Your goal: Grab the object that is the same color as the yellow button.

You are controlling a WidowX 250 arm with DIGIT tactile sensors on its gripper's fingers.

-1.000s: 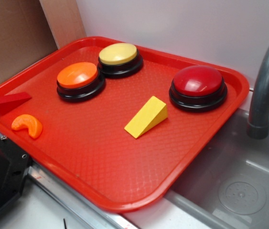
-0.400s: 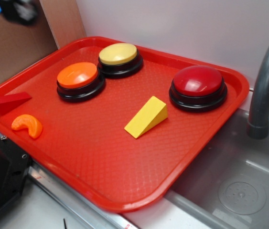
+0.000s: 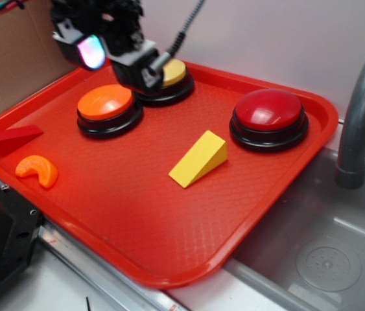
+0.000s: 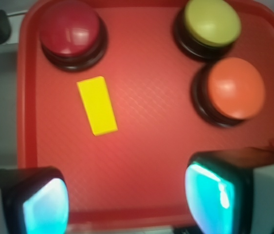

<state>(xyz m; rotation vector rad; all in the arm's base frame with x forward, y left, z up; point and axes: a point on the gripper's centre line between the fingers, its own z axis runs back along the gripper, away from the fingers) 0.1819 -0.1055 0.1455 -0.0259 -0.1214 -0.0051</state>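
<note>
The claw [image 4: 127, 195] hangs wide open and empty high over the red tray [image 3: 169, 259], near the yellow button [image 3: 174, 72], so this looks like the approach step: next it must travel to the yellow wedge [image 3: 198, 159], mid-tray beside the red button [image 3: 268, 110], and descend.

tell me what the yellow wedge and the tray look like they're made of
Yellow wedge: probably solid plastic or painted wood; flat, evenly coloured matte faces with crisp edges. Tray: likely moulded plastic; fine cross-hatch texture, rounded raised rim, slight sheen.
</note>
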